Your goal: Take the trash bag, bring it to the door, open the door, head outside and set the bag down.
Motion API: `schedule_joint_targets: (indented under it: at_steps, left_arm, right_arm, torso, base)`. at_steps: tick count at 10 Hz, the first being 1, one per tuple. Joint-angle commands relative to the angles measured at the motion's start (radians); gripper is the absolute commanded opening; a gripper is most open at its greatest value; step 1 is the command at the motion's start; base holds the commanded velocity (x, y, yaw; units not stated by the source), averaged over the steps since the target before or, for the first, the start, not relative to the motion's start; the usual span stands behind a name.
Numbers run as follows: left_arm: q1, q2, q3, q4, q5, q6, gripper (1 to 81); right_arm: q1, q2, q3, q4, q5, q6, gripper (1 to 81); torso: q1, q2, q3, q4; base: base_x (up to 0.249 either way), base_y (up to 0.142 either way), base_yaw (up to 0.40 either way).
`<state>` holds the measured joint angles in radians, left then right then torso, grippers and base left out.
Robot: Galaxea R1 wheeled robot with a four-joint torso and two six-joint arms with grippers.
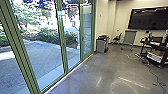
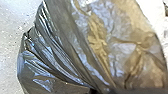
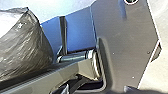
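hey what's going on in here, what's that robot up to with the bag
The robot seems to be carrying a gathered, dark plastic trash bag on its left side, though its actual hold on it can't be made out. It is indoors, next to tall green-framed glass panels, with the paved yard on the other side of them. A grey bin stands farther along, near the wall. The bag isn't outside yet.

The grey plate (image 3: pixel 125 45) has a round, pale-rimmed fitting (image 3: pixel 131 1)

Office room: wall screen (image 1: pixel 149 18), glass doors (image 1: pixel 47 47), wheeled cart (image 1: pixel 156 52).
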<state>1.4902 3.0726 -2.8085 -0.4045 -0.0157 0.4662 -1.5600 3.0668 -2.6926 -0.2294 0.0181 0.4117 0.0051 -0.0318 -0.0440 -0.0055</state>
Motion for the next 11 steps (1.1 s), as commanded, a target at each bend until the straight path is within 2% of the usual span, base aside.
schedule_joint_targets:
  at_steps: [1,11]
  left_arm:
    - [-0.051,-0.001,0.0,0.006,0.06,0.002,1.0]
    - [-0.05,0.006,0.001,0.007,0.06,0.002,1.0]
  right_arm:
    - [0.039,0.012,0.004,-0.008,-0.049,-0.004,81.1]
    - [0.039,0.022,0.004,-0.007,-0.047,-0.004,81.1]
  torso:
    - [0.0,0.0,0.0,0.0]
    - [0.0,0.0,0.0,0.0]
  base:
    - [0.146,0.0,0.0]
    - [0.137,0.0,0.0]
